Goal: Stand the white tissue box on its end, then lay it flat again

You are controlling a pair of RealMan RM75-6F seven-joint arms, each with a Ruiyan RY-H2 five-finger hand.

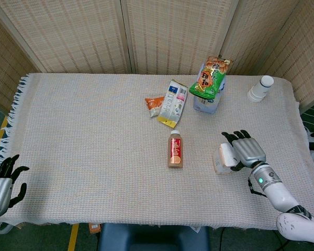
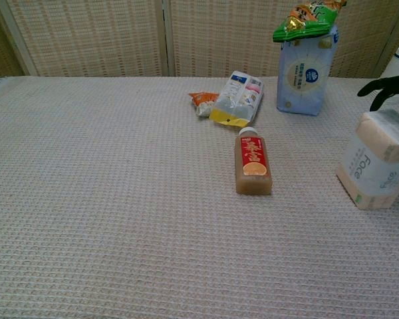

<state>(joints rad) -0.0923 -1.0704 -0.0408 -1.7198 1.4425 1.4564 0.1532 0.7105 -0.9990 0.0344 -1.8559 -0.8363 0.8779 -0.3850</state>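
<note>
1. White tissue box [image 1: 224, 158] stands upright on its end at the right side of the cloth-covered table [image 1: 83, 136], right of the lying juice bottle [image 1: 175, 149]. First half of the task looks done; the step in hand is judged to be laying it flat.
2. To do it well: tip the box from its top edge, towards bare cloth rather than towards the bottle, and lower it under control instead of letting it drop.
3. Right hand [image 1: 244, 150] sits against the box's right side and top, palm down, dark fingers [image 2: 380, 88] arched over the upper far edge in the chest view.
4. Whether this hand truly clasps the box or only rests on it, I cannot tell; the thumb side is hidden.
5. Right forearm runs in from the lower right corner, wrist angled towards the box.
6. Left hand [image 1: 1, 184] idles at the near left table edge, fingers spread, holding nothing, well apart from everything.
</note>
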